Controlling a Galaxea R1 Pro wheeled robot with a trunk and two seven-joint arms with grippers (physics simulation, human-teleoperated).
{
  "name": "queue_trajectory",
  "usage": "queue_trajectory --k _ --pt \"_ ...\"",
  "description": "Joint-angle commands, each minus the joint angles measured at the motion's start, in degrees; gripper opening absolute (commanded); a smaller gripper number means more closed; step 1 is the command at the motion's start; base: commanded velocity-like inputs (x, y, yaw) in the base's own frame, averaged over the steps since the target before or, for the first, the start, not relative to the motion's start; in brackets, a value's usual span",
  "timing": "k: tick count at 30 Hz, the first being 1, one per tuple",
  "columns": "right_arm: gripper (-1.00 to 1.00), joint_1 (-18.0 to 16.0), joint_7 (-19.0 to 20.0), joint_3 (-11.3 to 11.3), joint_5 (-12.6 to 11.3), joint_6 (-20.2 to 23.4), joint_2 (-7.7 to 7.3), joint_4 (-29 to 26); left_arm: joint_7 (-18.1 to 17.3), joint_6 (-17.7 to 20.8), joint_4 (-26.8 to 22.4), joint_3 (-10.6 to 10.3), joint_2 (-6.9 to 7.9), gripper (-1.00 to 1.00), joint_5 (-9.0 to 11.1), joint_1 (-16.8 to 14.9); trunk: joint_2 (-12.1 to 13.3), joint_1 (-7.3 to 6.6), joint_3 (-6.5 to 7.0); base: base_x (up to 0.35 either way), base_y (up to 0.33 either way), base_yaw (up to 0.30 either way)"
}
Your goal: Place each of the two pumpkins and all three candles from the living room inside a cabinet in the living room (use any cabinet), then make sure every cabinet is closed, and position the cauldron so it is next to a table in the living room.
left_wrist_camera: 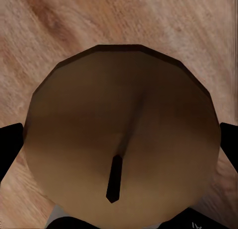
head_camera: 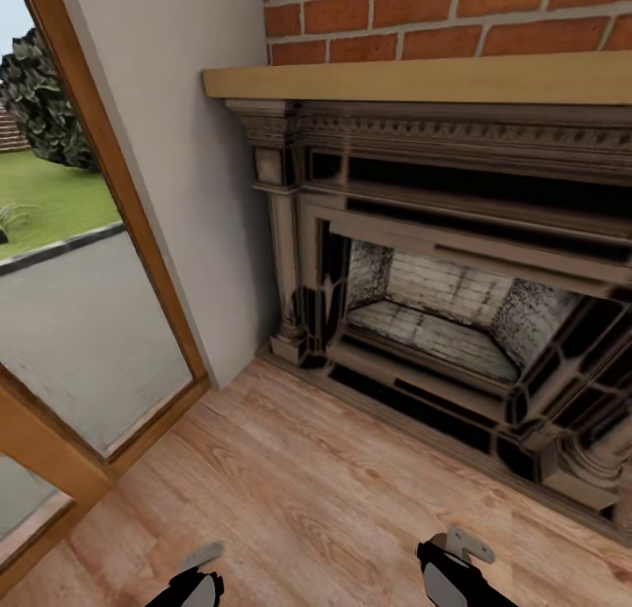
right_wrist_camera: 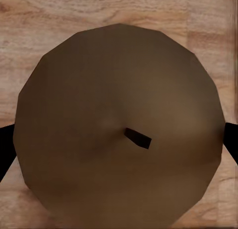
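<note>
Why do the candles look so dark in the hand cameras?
Left wrist view: candle sits right at the lens, its top shaded brown, darker toward the edge. Right wrist view: the other candle is evenly dim. Head view: fireplace looks smeared and blocky.

Two candles, one [left_wrist_camera: 124, 139], another [right_wrist_camera: 119, 129], one fireplace [head_camera: 439, 264], one window [head_camera: 70, 264]

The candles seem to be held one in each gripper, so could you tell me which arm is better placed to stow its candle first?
Neither clearly: the left gripper and the right gripper each hold a candle over bare wooden floor, facing a fireplace with no cabinet yet ahead.
</note>
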Motion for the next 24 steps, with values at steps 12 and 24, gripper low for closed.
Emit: queue_trajectory --k 12,24 --pt "-1.00 -0.03 1.83 0.44 -0.90 -0.29 -0.04 -0.06 0.44 0.32 -0.14 -0.49 0.05 -1.00 0.26 -0.01 -0.02 0.00 0.18 0.000 0.000 -0.278" --pt "-1.00 -0.03 1.92 0.48 -0.90 -0.29 -0.04 -0.01 0.44 0.32 -0.14 -0.51 -0.27 -1.00 0.26 -0.01 -0.02 0.00 0.54 0.000 0.000 -0.278"
